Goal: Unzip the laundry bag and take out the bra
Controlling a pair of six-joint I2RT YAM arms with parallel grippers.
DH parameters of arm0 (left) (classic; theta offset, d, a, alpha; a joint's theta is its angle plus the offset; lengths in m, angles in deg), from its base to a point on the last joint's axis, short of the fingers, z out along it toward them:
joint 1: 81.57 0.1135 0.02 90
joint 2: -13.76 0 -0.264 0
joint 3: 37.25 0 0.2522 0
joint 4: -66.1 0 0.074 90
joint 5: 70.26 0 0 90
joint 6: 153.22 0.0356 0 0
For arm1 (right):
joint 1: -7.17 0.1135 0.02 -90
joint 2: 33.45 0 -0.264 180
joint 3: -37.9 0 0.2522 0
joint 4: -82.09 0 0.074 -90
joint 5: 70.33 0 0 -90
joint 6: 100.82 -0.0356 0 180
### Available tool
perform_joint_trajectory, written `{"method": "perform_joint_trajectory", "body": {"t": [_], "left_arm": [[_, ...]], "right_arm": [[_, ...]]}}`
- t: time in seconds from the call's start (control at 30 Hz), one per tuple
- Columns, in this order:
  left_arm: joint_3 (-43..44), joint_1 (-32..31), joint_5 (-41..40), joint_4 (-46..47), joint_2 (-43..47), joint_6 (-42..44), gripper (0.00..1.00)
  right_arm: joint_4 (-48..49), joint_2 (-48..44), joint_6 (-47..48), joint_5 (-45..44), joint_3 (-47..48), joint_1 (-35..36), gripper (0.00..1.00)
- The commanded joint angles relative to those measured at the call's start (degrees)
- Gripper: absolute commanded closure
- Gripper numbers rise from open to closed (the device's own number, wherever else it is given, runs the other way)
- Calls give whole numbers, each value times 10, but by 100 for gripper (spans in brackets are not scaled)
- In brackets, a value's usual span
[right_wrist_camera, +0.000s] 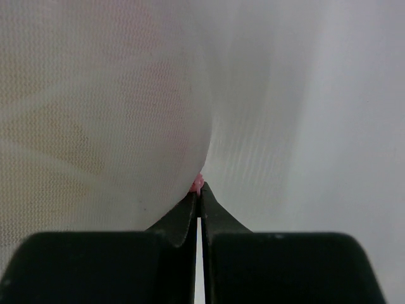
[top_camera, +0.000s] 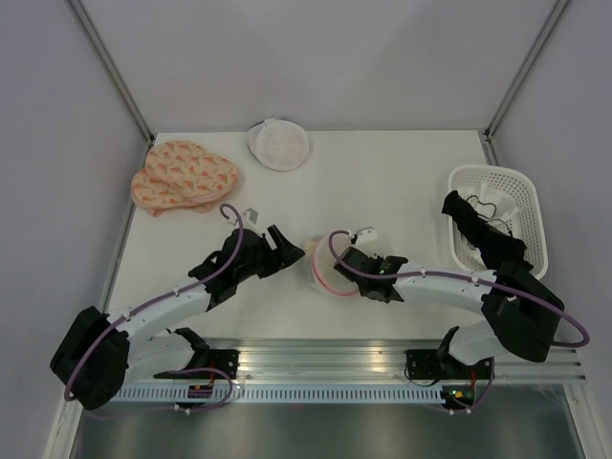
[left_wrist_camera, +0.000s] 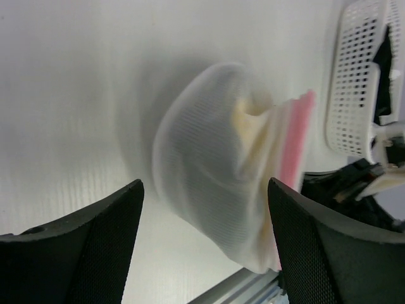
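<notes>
Top external footage shows the laundry bag (top_camera: 323,271) lying on the table (top_camera: 402,182) near its front edge, between the two arms. The right gripper (right_wrist_camera: 199,197) is pressed together, pinching a small pink tab (right_wrist_camera: 197,183) at the bag's edge. This is judged to be the zip pull or the pink trim beside it. The left gripper (left_wrist_camera: 204,190) is spread wide with nothing between its fingers. The bag sits just ahead of them and is not gripped on that side.

The bra (left_wrist_camera: 250,126) is taken to be the cream shape made out through the mesh, so it is judged to be inside the bag. How far the zip has been run cannot be told, and no clear opening is shown. The unzipping is judged to be under way at best, and the bra is yet to be pulled out.

At the back of the table a second mesh bag (top_camera: 278,144) and a peach patterned garment (top_camera: 182,177) are laid, well apart from the work. A white basket (top_camera: 521,191) with a black garment (top_camera: 469,225) draped over its rim stands to the right, near the right arm. Nothing is set between the grippers and the bag. The loose, crumpled mesh is the likely hindrance, since the bag may be dragged along while only one side is held.
</notes>
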Motion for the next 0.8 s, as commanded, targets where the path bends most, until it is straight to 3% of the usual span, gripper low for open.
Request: {"method": "perform_joint_trajectory", "body": {"t": [0.0,0.27,0.43,0.67,0.77], "left_arm": [[3,2,-13,40,-59,42,18],[6,2,60,148,-168,50,30],[-25,1,106,286,-184,29,40],[-42,0,169,398,-185,6,73],[-43,-3,178,405,-185,0,88]], "right_arm": [[-4,12,-12,-29,9,-7,100],[29,21,1,-8,0,-15,100],[76,31,18,34,-15,-24,100],[135,52,34,81,-23,-37,100],[158,65,42,105,-18,-37,100]]}}
